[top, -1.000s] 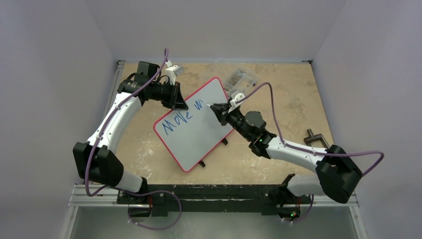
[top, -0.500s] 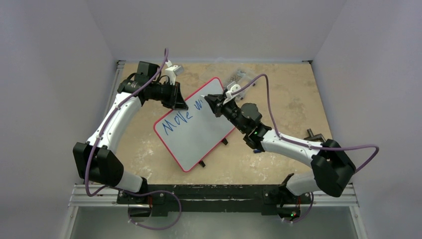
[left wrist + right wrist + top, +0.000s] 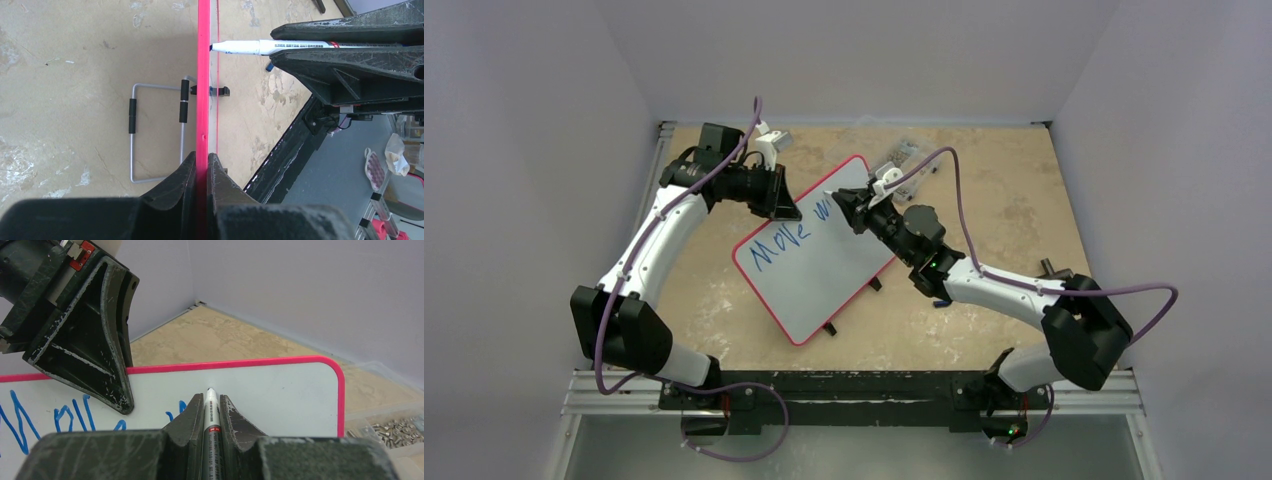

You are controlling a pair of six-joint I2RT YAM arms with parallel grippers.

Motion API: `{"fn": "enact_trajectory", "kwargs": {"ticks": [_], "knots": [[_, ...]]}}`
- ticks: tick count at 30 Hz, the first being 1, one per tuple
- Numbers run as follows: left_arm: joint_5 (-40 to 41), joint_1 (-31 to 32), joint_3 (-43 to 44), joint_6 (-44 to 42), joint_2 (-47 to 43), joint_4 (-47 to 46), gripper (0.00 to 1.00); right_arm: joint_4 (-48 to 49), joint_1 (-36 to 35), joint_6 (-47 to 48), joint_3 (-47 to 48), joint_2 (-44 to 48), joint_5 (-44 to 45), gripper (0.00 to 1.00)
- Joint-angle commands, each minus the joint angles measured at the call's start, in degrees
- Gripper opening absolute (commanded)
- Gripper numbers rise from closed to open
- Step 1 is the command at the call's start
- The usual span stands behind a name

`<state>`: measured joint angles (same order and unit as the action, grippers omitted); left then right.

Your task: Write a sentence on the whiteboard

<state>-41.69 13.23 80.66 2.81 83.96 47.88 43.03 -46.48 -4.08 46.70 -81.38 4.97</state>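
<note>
The whiteboard (image 3: 824,265) with its red rim stands tilted in the middle of the table. Blue letters of the sentence (image 3: 782,243) read "Move" with the start of a second word beside it. My left gripper (image 3: 782,207) is shut on the board's upper left rim (image 3: 202,100). My right gripper (image 3: 842,203) is shut on a white and grey marker (image 3: 210,415). The marker's tip (image 3: 212,48) touches the board (image 3: 280,395) near its top edge, right of the blue letters (image 3: 75,415). My left gripper (image 3: 201,162) shows the rim edge-on between its jaws.
A small clear box of screws (image 3: 906,157) lies behind the board at the back; it also shows in the right wrist view (image 3: 390,432). A black clamp (image 3: 1052,270) sits at the table's right edge. The board's wire stand (image 3: 150,132) rests on the table behind it.
My right gripper has moved left and toward the board's top edge with the marker. The left arm and the board have not moved.
</note>
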Motion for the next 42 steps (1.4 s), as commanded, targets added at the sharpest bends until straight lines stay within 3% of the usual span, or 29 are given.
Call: {"fn": "enact_trajectory", "kwargs": {"ticks": [1,12,42], "knots": [[0.5,-0.1,0.3,-1.6,-2.5,-2.5,0.0,1.6,0.2,0.1,0.7,1.2,0.0,0.0],[0.9,-0.1,0.3,-1.7,-2.3,-2.4,0.0,-1.0,0.2,2.1,-1.5,6.2,2.2,0.0],[0.6,-0.1,0.2,-1.6,-2.2,-2.5,0.0,-0.5,0.7,3.1,-0.3,-0.9,5.4,0.0]]}}
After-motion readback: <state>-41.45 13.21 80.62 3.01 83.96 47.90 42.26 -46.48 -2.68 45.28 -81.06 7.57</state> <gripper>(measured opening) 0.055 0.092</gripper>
